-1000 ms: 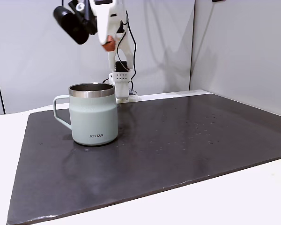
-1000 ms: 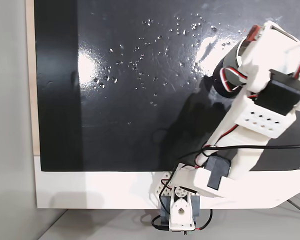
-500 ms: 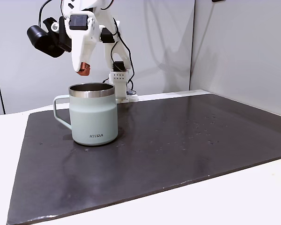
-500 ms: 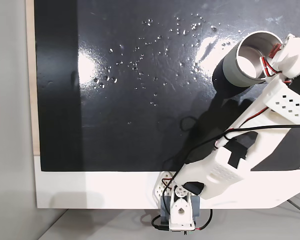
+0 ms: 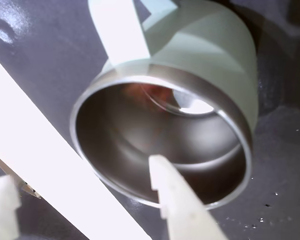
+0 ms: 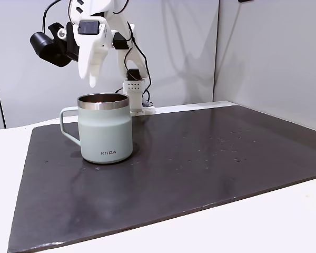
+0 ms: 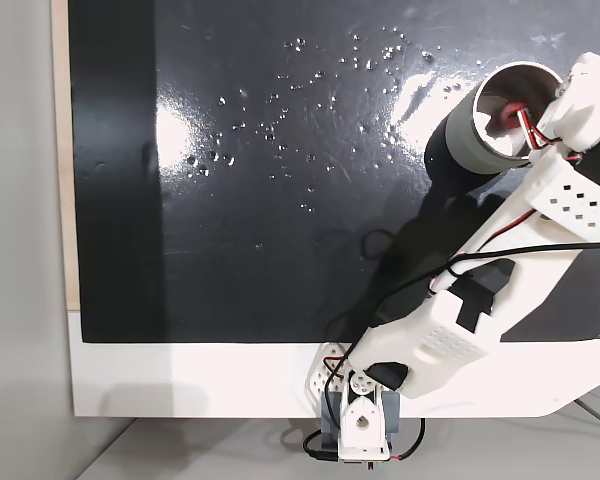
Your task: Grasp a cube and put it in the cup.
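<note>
The pale mint-green cup stands on the dark mat with its handle to the left in a fixed view. My gripper hangs just above its steel rim, open, with nothing between its white fingers. In the wrist view the gripper looks down into the cup at a slant, and a blurred reddish-brown cube shows at the steel inside. In the fixed view from above, the cube is a red patch inside the cup.
A dark mat covers most of the white table. The arm's base stands behind the cup at the mat's far edge. Small water drops speckle the mat. Grey walls close in behind and to the right.
A moment ago the gripper held the cube above the cup's rim. Its fingers have since opened, and the cube now lies inside the cup.
</note>
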`<act>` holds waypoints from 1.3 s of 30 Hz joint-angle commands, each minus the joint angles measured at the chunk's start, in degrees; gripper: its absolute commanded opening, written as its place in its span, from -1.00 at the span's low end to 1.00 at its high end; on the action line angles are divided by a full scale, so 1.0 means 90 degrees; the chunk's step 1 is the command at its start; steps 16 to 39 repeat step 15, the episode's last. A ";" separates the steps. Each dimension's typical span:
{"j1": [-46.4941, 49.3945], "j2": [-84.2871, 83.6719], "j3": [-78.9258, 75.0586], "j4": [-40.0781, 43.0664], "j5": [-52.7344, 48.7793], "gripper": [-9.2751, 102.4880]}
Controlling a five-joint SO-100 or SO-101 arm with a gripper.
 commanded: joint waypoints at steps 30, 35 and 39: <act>0.0010 0.0127 -0.0195 0.0049 0.0010 -0.27; 0.0010 0.0127 -0.0195 0.0049 0.0010 -0.27; 0.0010 0.0127 -0.0195 0.0049 0.0010 -0.27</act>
